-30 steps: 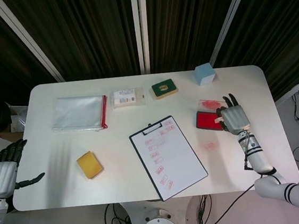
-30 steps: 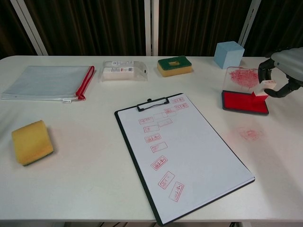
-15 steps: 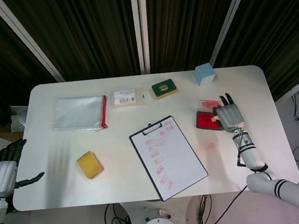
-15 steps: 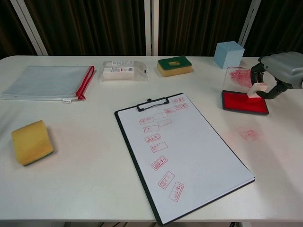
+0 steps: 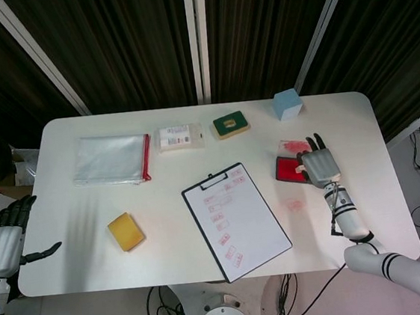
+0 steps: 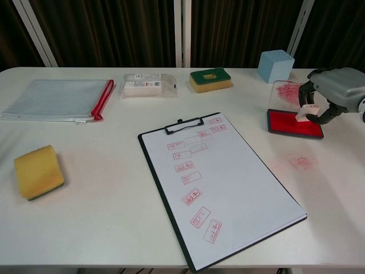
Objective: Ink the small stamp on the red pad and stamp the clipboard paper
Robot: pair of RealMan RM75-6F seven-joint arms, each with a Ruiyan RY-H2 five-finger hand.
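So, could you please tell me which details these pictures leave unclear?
- Whether the small stamp touches the red pad: the right hand covers it in the head view, and the chest view is too oblique.
- The red marks on the clipboard paper: too small to read in either view.
- The left hand: at the head view's edge, outside the chest view.
- The packet's label: too small.
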